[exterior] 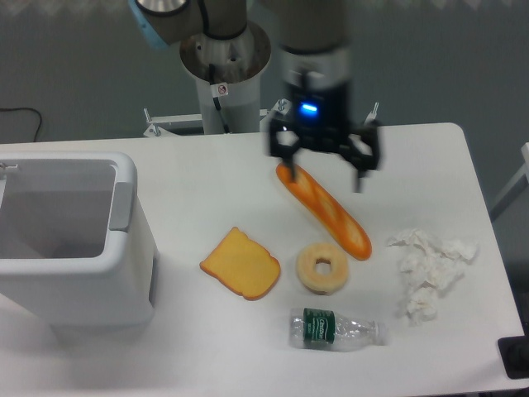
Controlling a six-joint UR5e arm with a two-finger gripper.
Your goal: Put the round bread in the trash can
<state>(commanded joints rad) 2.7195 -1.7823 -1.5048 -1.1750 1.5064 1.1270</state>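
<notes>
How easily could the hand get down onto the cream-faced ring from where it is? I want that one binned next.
Probably easily. The hand hangs open over the baguette, and the ring lies just beyond it with nothing on top, though the baguette's end sits close beside the ring.

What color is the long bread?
Orange with paler streaks; the baguette shows clearly in the fixed camera view.

no lettering is legible on the bottle (337, 329) label.

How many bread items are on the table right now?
3: baguette under the open gripper, toast slice left of the ring. Trash can contents are hidden.
</notes>
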